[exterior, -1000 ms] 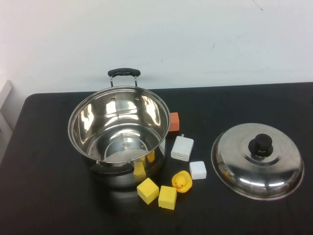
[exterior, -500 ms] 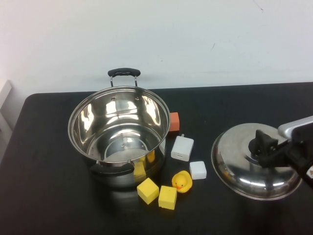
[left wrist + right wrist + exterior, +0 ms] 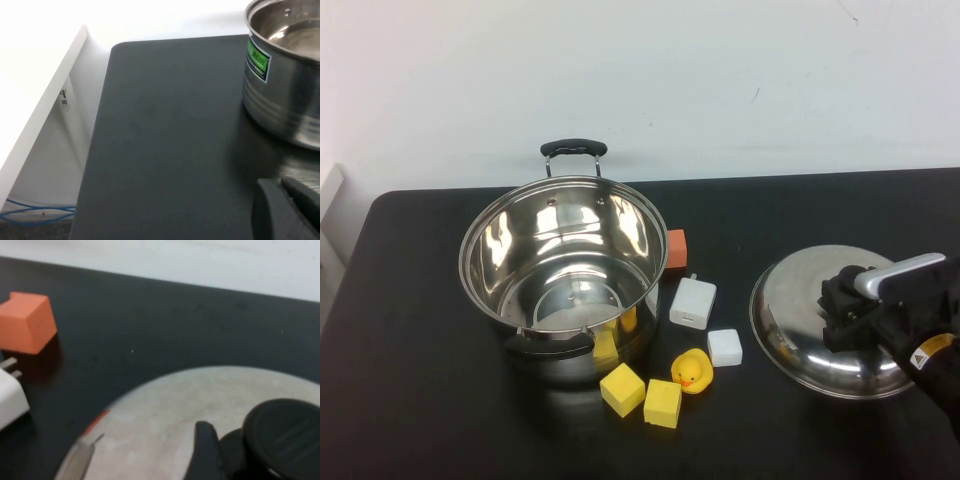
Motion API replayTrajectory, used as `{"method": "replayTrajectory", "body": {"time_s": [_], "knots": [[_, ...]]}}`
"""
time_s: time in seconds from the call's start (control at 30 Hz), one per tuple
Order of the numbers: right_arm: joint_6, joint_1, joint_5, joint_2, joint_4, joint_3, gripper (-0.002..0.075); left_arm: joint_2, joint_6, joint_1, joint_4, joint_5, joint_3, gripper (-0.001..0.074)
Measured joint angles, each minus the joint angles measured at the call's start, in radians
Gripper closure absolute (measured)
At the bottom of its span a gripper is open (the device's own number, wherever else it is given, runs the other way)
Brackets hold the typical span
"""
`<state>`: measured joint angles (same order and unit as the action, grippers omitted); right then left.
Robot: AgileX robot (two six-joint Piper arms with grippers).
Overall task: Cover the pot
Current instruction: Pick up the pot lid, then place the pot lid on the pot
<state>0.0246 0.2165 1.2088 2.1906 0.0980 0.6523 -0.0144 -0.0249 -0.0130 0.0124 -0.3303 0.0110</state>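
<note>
The pot, large, shiny steel with two black loop handles, stands open at the table's left centre. Its side shows in the left wrist view. The domed steel lid lies at the right, apart from the pot. My right gripper is on top of the lid, shut on its black knob. One finger presses against the knob's stem. My left gripper is shut and empty, low over the table near the pot's left side. It is out of the high view.
Between pot and lid lie an orange block, a white charger, a small white block, a yellow duck and two yellow blocks. The black table ends at a white wall behind.
My right arm came in from the right, reached the lid and settled over its knob. The lid has shifted slightly to the left and away. The pot and blocks have not moved.
</note>
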Motion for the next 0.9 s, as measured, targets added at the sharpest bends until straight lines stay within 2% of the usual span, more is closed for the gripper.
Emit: {"method": "replayTrajectory", "body": {"time_s": [0.07, 0.17, 0.33, 0.53, 0.6, 0.73, 0.9], "knots": [[0.005, 0.0, 0.014, 0.011, 0.0, 0.007, 0.0268, 0.0, 0.0, 0.0, 0.0, 0.0, 0.0, 0.0736], [-0.004, 0.0, 0.021, 0.013, 0.0, 0.009, 0.0379, 0.0, 0.0, 0.0, 0.0, 0.0, 0.0, 0.0736], [-0.011, 0.0, -0.018, -0.039, -0.017, -0.024, 0.0374, 0.0, 0.0, 0.0, 0.0, 0.0, 0.0, 0.0736], [-0.025, 0.0, -0.093, -0.302, -0.058, -0.133, 0.0374, 0.0, 0.0, 0.0, 0.0, 0.0, 0.0, 0.0736], [-0.06, 0.0, -0.107, -0.413, -0.026, -0.14, 0.0374, 0.0, 0.0, 0.0, 0.0, 0.0, 0.0, 0.0736], [-0.192, 0.02, -0.248, -0.605, 0.144, -0.085, 0.0374, 0.0, 0.0, 0.0, 0.0, 0.0, 0.0, 0.0736], [-0.245, 0.138, -0.415, -0.653, 0.25, 0.089, 0.0374, 0.0, 0.0, 0.0, 0.0, 0.0, 0.0, 0.0736]]}}
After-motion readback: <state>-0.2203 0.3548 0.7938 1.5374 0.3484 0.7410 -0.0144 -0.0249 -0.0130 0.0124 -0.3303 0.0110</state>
